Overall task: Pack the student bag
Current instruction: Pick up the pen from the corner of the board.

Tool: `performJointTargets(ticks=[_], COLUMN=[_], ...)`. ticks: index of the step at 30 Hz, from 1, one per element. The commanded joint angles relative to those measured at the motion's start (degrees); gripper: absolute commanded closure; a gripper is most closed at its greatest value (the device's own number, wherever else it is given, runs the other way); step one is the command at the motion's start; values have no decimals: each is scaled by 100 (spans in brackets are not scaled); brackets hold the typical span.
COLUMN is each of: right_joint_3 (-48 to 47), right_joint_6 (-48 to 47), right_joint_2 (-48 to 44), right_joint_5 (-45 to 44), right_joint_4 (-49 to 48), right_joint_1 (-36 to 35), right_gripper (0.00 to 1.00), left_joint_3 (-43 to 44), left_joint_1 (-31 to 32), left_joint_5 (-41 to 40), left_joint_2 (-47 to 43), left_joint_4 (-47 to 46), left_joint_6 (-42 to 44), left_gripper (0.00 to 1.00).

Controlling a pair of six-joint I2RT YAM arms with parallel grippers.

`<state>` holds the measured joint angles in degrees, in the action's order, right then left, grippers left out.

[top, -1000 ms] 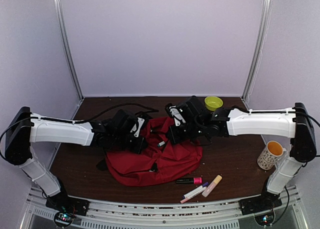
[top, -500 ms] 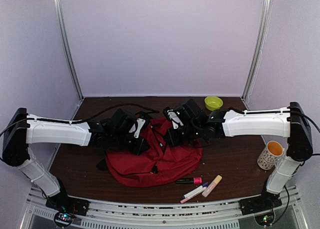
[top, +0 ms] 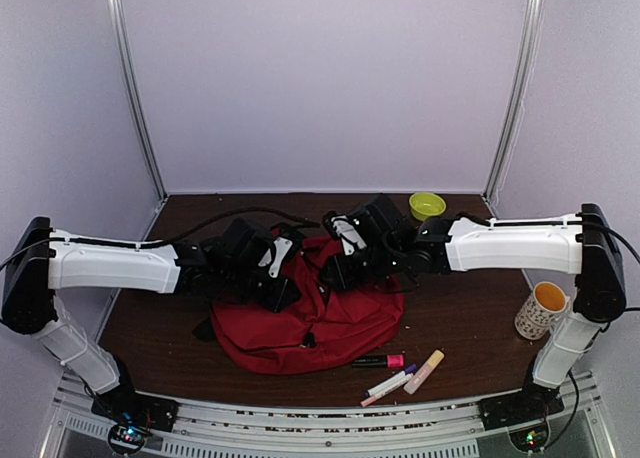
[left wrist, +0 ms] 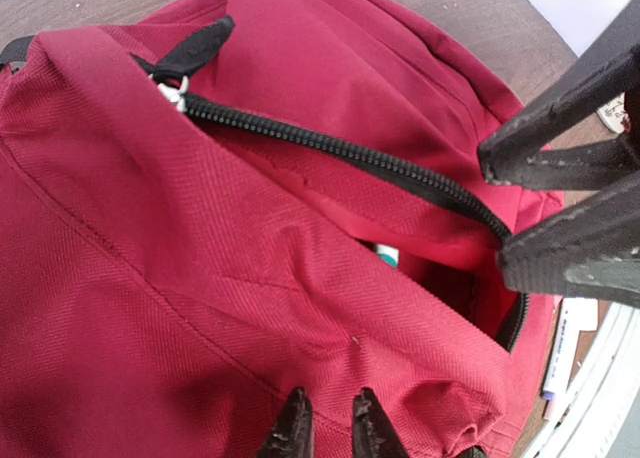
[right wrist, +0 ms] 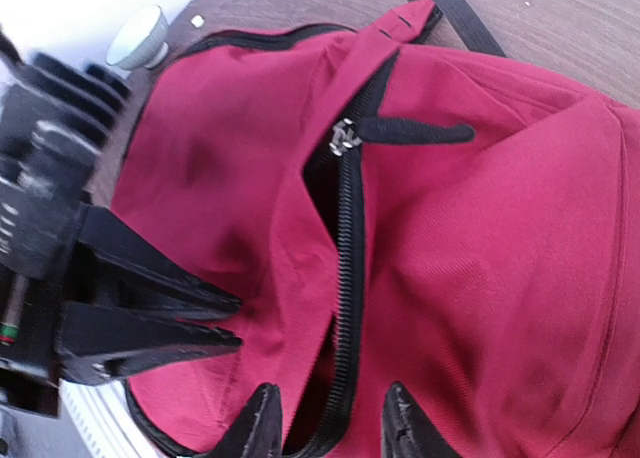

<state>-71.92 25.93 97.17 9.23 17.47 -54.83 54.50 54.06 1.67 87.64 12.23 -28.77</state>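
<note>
A: Found the backpack (top: pixel 345 323)?

B: Yes; slumped at the centre of the table (top: pixel 470 318), between the two arms; mouth unzipped and gaping; zipper (left wrist: pixel 350 160) slanting across the left wrist view, with the pull (left wrist: pixel 192 50) up at 11 o'clock there.

A: And the left gripper (left wrist: pixel 331 433)?

B: At the backpack's 11 o'clock side from above; nearly closed, pinching a fold of red cloth at the lip of the mouth; only a slit between the tips.

A: The right gripper (right wrist: pixel 330 423)?

B: Over the 12 o'clock side from above; spread apart, holding nothing; tips on either side of the zipper line in the right wrist view, not clamped on it.

A: Anything seen inside?

B: Just a small white-and-green end (left wrist: pixel 386 254) in the dark gap; too small to name.

A: Around the backpack?

B: Green bowl (top: pixel 427 205) at 1 o'clock, near the back edge; mug (top: pixel 543 310) out at 3 o'clock, well apart; four pens at 5 o'clock, just beside the near edge of the backpack: black-and-pink marker (top: pixel 378 361), white marker (top: pixel 388 384), pink-ended marker, pale yellow marker (top: pixel 424 372).
</note>
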Motion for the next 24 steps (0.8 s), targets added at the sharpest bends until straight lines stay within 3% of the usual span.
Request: performJointTargets(ticks=[1, 10, 17, 21, 24], right_joint_3=[-184, 783, 1835, 2076, 2277], right_joint_6=[34, 322, 1215, 1939, 2397], right_joint_2=[-361, -1480, -2517, -2833, -2966], right_joint_5=[90, -1125, -2016, -2576, -2540], right_joint_4=[-10, 551, 1336, 2303, 2732], right_joint_1=[26, 37, 50, 80, 123], right_gripper=[63, 58, 54, 50, 49], left_joint_3=[181, 12, -136, -159, -159], left_joint_1=[49, 140, 379, 562, 636], left_joint_5=[-69, -263, -418, -517, -576], left_joint_2=[-209, -526, -876, -1038, -1072], left_joint_4=[53, 83, -80, -203, -270], left_joint_6=[115, 241, 540, 706, 765], left_gripper=[85, 83, 78, 76, 76])
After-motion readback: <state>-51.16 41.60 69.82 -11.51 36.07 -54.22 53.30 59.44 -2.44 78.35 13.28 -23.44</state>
